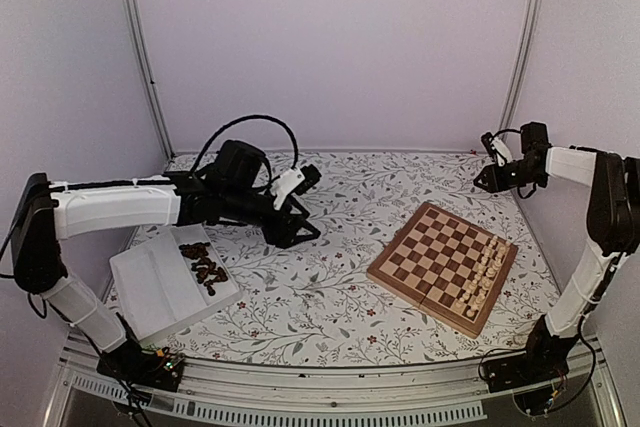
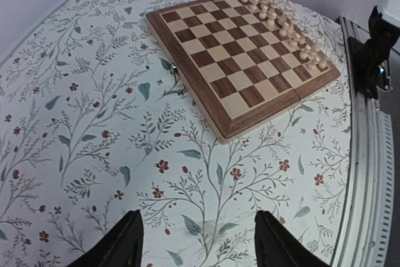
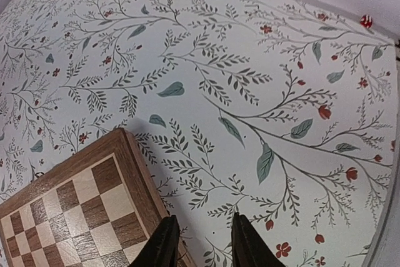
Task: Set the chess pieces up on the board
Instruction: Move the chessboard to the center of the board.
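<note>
Nearest the lens, at 6 o'clock: grey ribbed metal rail (image 1: 320,387), with both arm bases bolted on.

Spread over the whole table: white tablecloth printed with green leaves and red flowers (image 1: 330,297).

Reaching in from 8 o'clock: white-and-black left arm (image 1: 120,209), stretched low toward the middle. Ends in the left gripper (image 1: 297,234), at about 10 o'clock from the table's centre. Seen from the left wrist, left gripper (image 2: 200,242) with black fingers (image 2: 125,245) spread wide apart, only cloth between them. The tips are well above the cloth.

Rising at 4 o'clock: white-and-black right arm (image 1: 590,247), bent back to 2 o'clock. Carries the right gripper (image 1: 495,179), beyond the board's far corner. Seen from the right wrist, right gripper (image 3: 203,245) with fingers (image 3: 164,247) a narrow gap apart, clamped on nothing, just beside the board's border.

Toward 3 o'clock: square wooden chessboard (image 1: 443,265), light and dark brown squares, brown border, turned corner-on, flat on the cloth.

Toward 8 o'clock: white ridged rectangular tray (image 1: 145,292), well apart from the board.

Heaped along the tray's 2 o'clock side: small dark brown wooden chessmen (image 1: 205,265), lying jumbled.

Standing in two rows along the board's 4 o'clock edge: small pale cream chessmen (image 1: 485,277), upright.
</note>
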